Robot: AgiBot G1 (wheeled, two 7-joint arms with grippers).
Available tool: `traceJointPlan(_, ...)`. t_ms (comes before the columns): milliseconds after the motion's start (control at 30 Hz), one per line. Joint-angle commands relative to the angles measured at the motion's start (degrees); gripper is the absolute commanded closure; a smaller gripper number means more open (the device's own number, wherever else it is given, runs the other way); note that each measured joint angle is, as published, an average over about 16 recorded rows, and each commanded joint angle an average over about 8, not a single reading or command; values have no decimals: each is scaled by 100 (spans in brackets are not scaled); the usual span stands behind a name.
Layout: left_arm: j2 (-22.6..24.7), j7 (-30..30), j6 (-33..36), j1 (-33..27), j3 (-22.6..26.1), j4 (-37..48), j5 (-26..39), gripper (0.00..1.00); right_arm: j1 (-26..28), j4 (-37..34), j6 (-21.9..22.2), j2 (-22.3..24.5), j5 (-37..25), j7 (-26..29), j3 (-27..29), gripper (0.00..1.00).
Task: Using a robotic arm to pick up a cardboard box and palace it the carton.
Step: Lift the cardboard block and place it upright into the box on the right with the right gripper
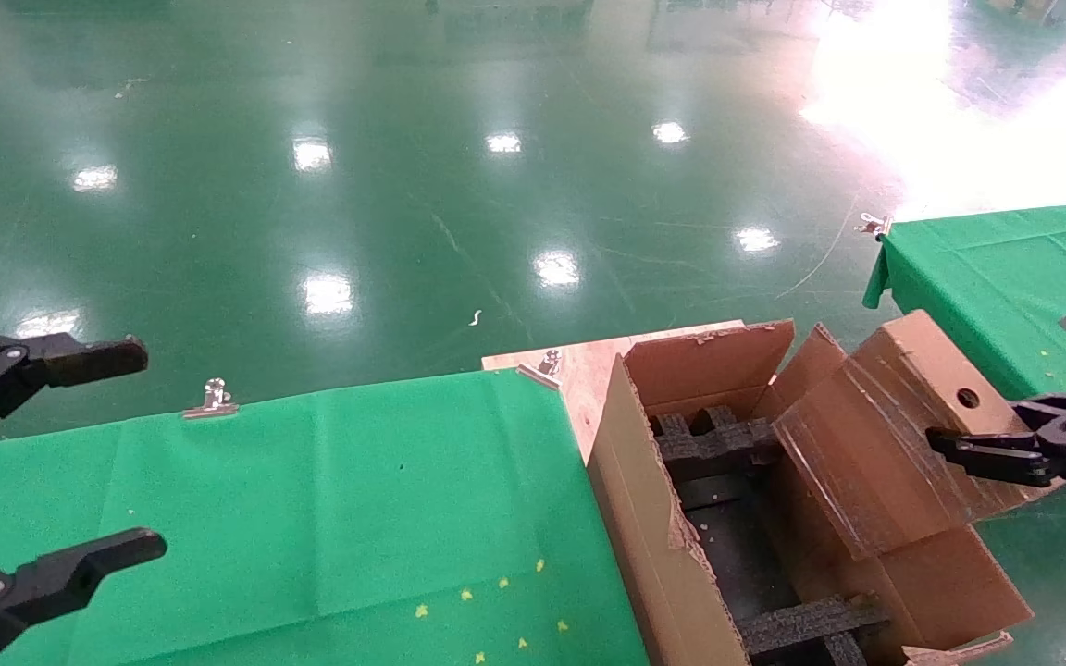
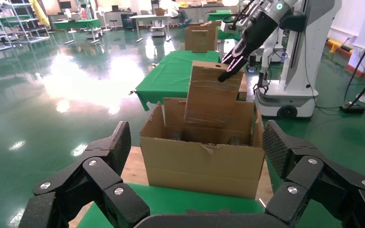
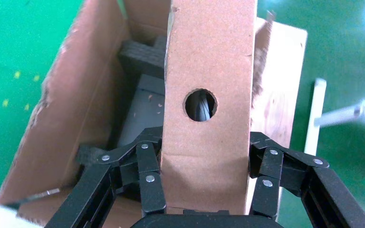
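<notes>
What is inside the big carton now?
Inside the carton: black foam inserts at both ends. The cardboard box, held by the right claw, covers part of the interior.

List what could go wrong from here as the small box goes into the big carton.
1. The cardboard box hangs tilted over the carton; its lower edge could catch a flap or the black foam inserts and jam.
2. The right gripper pinches only the narrow holed end, so the box may pivot or slip.
3. The carton's near wall is torn; a snag there might shove the carton.

The left gripper hangs open over the green cloth, out of the way.
</notes>
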Motion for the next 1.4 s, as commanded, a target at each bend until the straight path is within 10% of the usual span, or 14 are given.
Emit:
traceJointPlan(33, 0, 0, -1, 0, 0, 1, 0, 0, -75, 70, 214, 123, -17, 363, -85, 100)
traceJointPlan(400, -1, 0, -2, 1, 0, 1, 0, 0, -176, -31, 422, 74, -80, 646, -204, 100)
traceJointPlan(1400, -1, 0, -2, 1, 0, 1, 0, 0, -1454, 47, 2777, -741, -657, 2319, -1491, 100)
